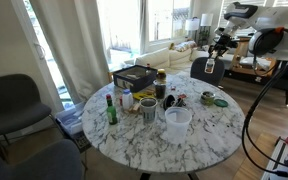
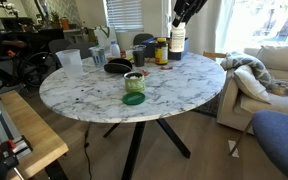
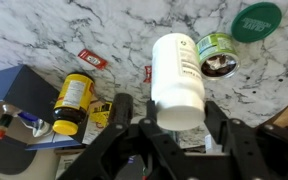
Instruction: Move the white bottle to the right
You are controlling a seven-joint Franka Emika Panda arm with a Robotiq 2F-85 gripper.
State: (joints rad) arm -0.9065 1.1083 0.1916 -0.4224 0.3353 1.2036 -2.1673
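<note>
Jaws pressed against both sides of the white bottle (image 3: pixel 176 80): the gripper (image 3: pixel 174 112) holds it between its dark fingers (image 3: pixel 122 108), and the wrist view looks along its length. The near end of the bottle, its white cap, can be seen between the fingers. In both exterior views the bottle (image 1: pixel 212 67) (image 2: pixel 177 40) is small and hangs under the gripper (image 1: pixel 215 56) (image 2: pixel 179 20) at the far edge of the table (image 1: pixel 204 130). Its base hangs clear of the top. The arm is cut off by the frame in an exterior view.

Below the bottle in the wrist view are an upright yellow bottle (image 3: pixel 72 100), an open jar (image 3: pixel 216 55) just beside the white bottle, and a green lid (image 3: pixel 256 20) near the frame edge. Their labels are too blurred to read.

The round tabletop (image 2: pixel 184 90) is white marble with grey veins, on dark crossed legs. A green bottle (image 1: pixel 111 110) and a translucent tub (image 1: pixel 177 122) stand among the clutter on it. A grey armchair (image 1: pixel 14 100), a pale sofa (image 2: pixel 274 60) and bright windows (image 1: pixel 124 30) surround it.
</note>
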